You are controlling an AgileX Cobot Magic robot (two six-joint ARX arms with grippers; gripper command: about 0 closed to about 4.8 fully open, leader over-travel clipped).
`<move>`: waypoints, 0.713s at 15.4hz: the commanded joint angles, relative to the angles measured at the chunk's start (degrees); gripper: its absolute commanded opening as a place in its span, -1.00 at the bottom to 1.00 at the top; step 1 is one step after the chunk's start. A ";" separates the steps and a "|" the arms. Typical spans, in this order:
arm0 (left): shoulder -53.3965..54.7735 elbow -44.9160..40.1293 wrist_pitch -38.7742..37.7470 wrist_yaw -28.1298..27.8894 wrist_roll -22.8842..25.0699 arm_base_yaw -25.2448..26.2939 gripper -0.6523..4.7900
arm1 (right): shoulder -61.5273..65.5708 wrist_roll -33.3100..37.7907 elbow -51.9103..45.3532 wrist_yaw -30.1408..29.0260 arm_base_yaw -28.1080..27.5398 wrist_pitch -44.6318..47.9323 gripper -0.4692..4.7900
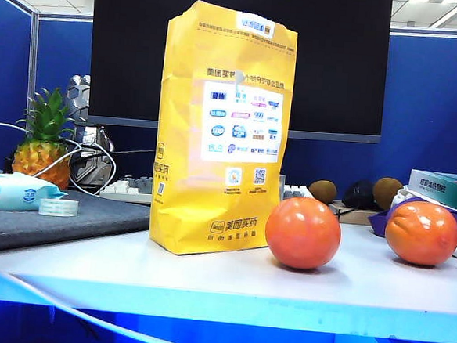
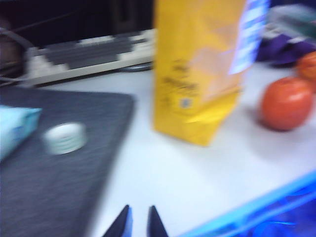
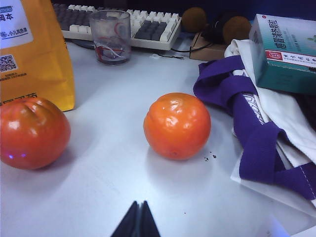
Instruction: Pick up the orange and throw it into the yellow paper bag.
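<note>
Edges first: the white surface [image 1: 205, 276] ends in a blue front lip just below my two end effectors, and bare surface runs from that lip up to the things on it. On the left the room narrows against a dark mat [image 2: 54, 187] carrying a tape roll [image 2: 64, 138] and a wipes pack [image 2: 15, 129]; on the right a purple-and-white cloth bag [image 3: 256, 123] and a green box [image 3: 286, 52] crowd the far side. A keyboard [image 3: 148, 27] and a glass [image 3: 110, 36] stand behind. The yellow bag [image 1: 224, 124] stands upright mid-surface, top closed. The orange [image 1: 303, 232] sits just right of the bag's base, close beside it, glossy and round; a paler fruit [image 1: 422, 232] with a creased dimple lies further right, apart from it. My left end effector [image 2: 138, 224] hangs low over the near edge, fingers almost together, holding nothing, the orange well off beyond the bag's corner. My right end effector [image 3: 138, 222] is closed tight and empty, nearest the paler fruit, the orange off to one side.
</note>
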 commanded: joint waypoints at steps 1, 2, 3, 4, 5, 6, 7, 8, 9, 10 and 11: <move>-0.04 -0.04 0.57 5.66 -0.48 0.07 -0.55 | -0.02 0.31 -0.15 0.00 0.07 0.35 -0.82; -0.04 -0.04 0.68 5.60 -0.50 0.07 -0.55 | -0.02 0.31 -0.15 -0.02 0.07 0.35 -0.82; -0.04 -0.04 0.70 5.14 -0.48 0.07 -0.55 | -0.02 0.31 -0.15 0.00 0.07 0.37 -0.82; -0.04 -0.04 0.76 5.20 -0.46 0.07 -0.55 | -0.02 0.31 -0.15 -0.02 0.07 0.39 -0.82; -0.04 -0.04 1.01 5.27 -0.46 0.07 -0.55 | -0.02 0.35 -0.15 -0.04 0.07 0.37 -0.82; -0.04 -0.04 2.19 5.22 -0.48 0.07 -0.55 | -0.04 1.25 -0.15 -0.33 0.07 0.44 -0.82; -0.04 -0.04 3.30 5.27 -0.48 0.07 -0.55 | -0.02 1.95 -0.15 -0.44 0.07 0.70 -0.82; -0.04 -0.04 3.87 5.70 -0.44 0.07 -0.55 | -0.02 2.08 -0.15 -0.46 0.07 1.25 -0.82; -0.04 -0.04 3.96 5.90 -0.46 0.07 -0.55 | -0.02 2.45 -0.15 -0.50 0.07 1.88 -0.82; -0.04 -0.04 3.89 5.92 -0.50 0.07 -0.55 | -0.02 2.47 -0.15 -1.05 0.07 2.03 -0.82; -0.04 -0.04 3.91 5.92 -0.52 0.07 -0.55 | -0.02 2.47 -0.15 -1.73 0.07 2.03 -0.82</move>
